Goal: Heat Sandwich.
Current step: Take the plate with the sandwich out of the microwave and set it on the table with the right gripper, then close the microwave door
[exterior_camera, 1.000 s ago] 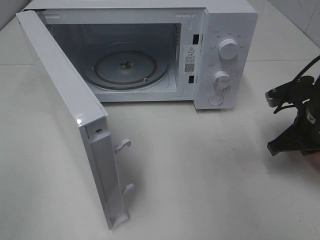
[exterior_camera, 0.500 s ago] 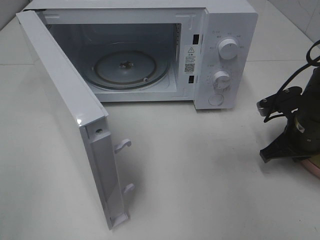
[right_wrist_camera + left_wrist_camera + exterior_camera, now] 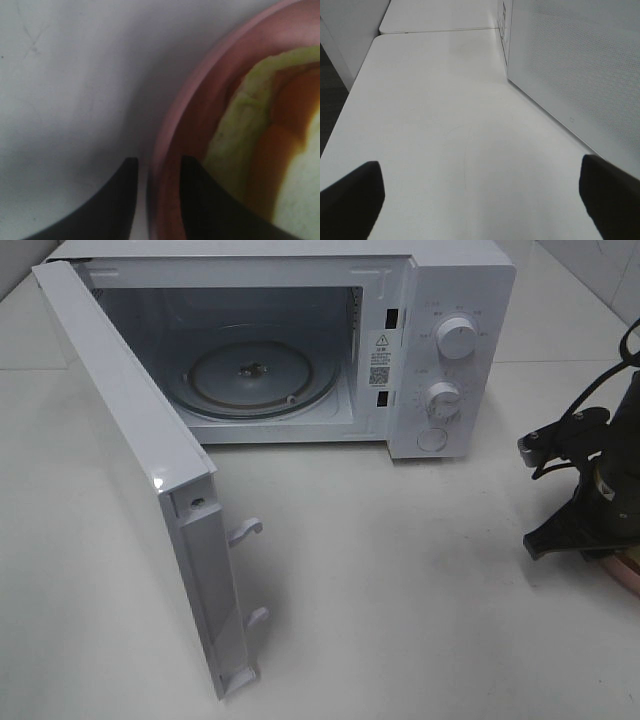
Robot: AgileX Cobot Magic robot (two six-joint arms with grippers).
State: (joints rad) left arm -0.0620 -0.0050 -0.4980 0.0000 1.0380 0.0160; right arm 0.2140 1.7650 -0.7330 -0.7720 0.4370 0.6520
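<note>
The sandwich (image 3: 260,140), pale bread with yellow-green and orange filling, lies on a round pink plate (image 3: 200,90). My right gripper (image 3: 157,162) is down at the plate's rim, one finger outside it and one inside, open a narrow way with a pale gap beside the rim. From the high camera the right gripper (image 3: 590,520) stands at the table's right edge over a sliver of the plate (image 3: 628,575); the sandwich is hidden there. My left gripper (image 3: 480,200) is wide open with nothing in it, low over bare table beside the microwave's door (image 3: 580,75).
The white microwave (image 3: 440,340) stands at the back with its door (image 3: 130,440) swung wide open toward the front left. Its glass turntable (image 3: 255,375) is bare. A black cable (image 3: 628,350) loops above the right arm.
The right arm has shifted slightly at the table's right edge and a sliver of the pink plate still shows under it. Its fingers have parted slightly. The left gripper stays open.
</note>
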